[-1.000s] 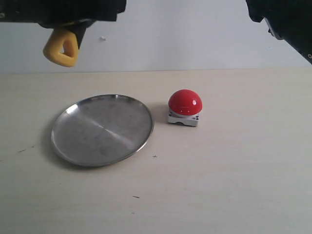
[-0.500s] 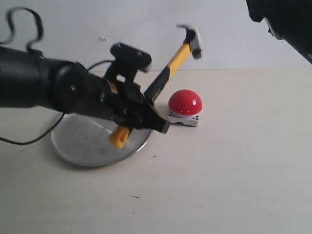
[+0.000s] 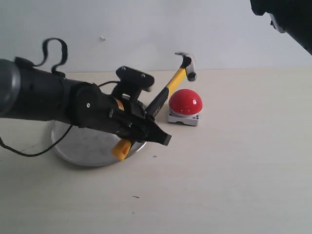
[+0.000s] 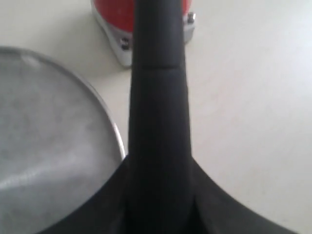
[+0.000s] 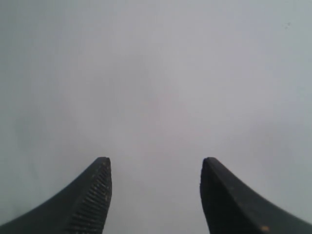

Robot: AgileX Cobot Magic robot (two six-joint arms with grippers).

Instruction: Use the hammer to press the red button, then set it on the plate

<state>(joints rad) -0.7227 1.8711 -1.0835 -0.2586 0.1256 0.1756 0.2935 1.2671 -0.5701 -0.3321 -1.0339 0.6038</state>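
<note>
Nearest, the small claw hammer with a yellow-and-black handle (image 3: 171,84) was clamped by the left gripper (image 3: 148,126) over the right edge of the round silver metal plate (image 3: 80,148). Its silver-grey head was held above the glossy red dome button (image 3: 185,102). Farther off, the right gripper (image 5: 156,195) was seen spread apart, empty.

Left wrist view: the black grip of the hammer (image 4: 158,97) runs straight out from the left gripper (image 4: 158,175), whose dark fingers (image 4: 214,214) close against it on both sides. Its far end crosses in front of the red button (image 4: 114,12), hiding the middle of the dome while the light-grey base shows on either side. The plate (image 4: 58,146), silver and blurred, lies beside the handle on the pale table (image 4: 253,97), its rim near the button's base but apart from it
</note>
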